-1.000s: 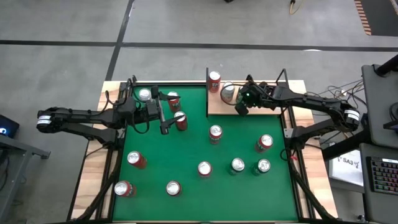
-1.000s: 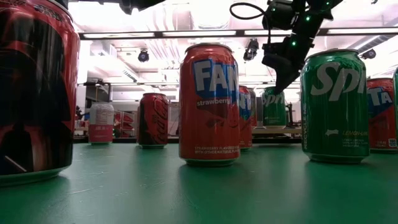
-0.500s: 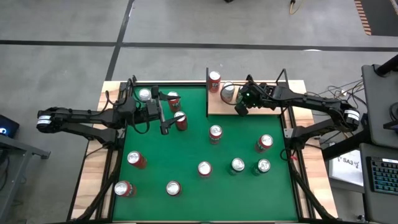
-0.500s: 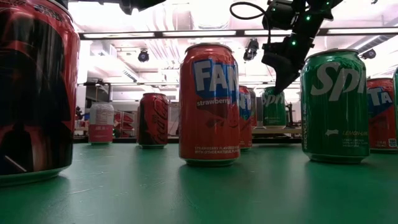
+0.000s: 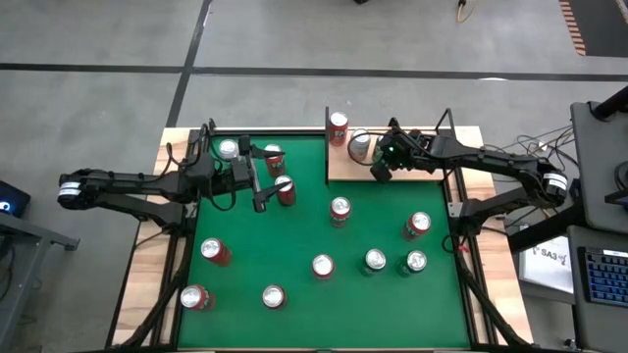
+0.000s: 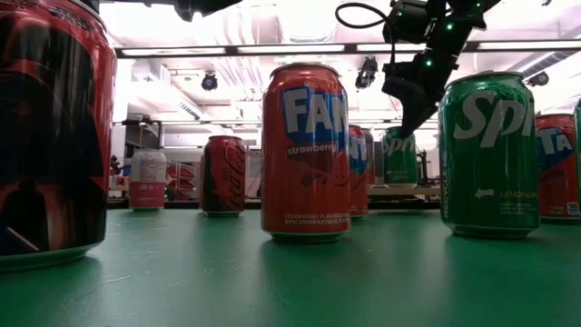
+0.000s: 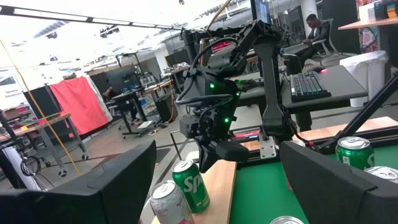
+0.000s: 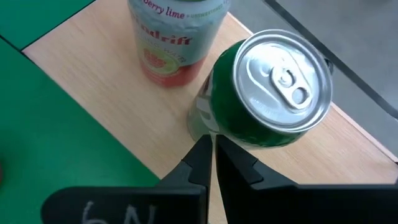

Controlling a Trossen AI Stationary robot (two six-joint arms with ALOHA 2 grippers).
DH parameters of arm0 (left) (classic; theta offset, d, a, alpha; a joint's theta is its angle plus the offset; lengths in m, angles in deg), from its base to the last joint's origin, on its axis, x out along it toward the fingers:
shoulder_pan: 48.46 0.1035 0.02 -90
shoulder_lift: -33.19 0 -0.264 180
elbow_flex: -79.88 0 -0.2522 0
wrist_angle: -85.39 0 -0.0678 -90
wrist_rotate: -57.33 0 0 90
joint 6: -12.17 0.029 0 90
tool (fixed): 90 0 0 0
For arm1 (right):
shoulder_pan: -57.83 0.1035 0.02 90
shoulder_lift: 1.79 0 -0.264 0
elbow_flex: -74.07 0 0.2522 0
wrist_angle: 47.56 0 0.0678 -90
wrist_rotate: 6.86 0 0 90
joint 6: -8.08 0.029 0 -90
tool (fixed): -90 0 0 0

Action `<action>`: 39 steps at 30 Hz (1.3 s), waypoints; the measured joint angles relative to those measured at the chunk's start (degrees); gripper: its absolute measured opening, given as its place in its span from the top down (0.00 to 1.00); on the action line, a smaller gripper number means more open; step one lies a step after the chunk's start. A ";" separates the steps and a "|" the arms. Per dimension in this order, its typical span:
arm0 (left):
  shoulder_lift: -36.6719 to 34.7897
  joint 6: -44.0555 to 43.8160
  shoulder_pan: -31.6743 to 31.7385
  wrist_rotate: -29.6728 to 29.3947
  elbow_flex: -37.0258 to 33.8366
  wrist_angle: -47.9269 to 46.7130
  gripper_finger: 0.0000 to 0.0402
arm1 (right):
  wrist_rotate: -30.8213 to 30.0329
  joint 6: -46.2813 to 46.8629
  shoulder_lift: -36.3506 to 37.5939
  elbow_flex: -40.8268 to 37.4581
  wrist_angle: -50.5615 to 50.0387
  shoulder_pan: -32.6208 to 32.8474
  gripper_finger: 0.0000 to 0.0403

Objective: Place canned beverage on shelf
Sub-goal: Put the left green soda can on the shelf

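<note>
The shelf (image 5: 343, 169), a pale wooden board with black rods, lies at the table's far edge. A green can (image 8: 273, 93) and a white-and-pink can (image 8: 174, 37) stand upright on it, side by side. My right gripper (image 8: 211, 152) is shut and slants down, its tips close by the green can's upper wall. In the low view it hangs just above that can (image 6: 399, 156). My left gripper (image 5: 262, 191) is open and holds nothing. It hovers level above the green surface at the far left, near two red cans (image 5: 285, 189). My right gripper's shut fingertips (image 8: 204, 144) stand right beside the green can's side wall (image 8: 208, 118), just below its top rim, coming from above at a slant. I cannot tell whether they touch it. The can stands upright on the shelf.
Several more cans stand across the green surface, among them red ones (image 5: 340, 209) (image 5: 417, 225) and green ones (image 5: 375, 260). A silver-topped can (image 5: 228, 149) stands at the far left corner. The shelf's black uprights (image 5: 327, 123) rise at its sides.
</note>
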 joint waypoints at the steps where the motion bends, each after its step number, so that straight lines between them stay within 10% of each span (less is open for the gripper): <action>1: 0.00 -0.02 0.00 0.00 0.00 0.00 0.19 | -0.17 -0.30 0.00 0.00 0.08 -0.24 0.97; 39: 0.00 -0.02 0.01 0.00 0.00 0.00 0.19 | 4.28 1.06 2.13 7.07 1.88 -4.54 0.97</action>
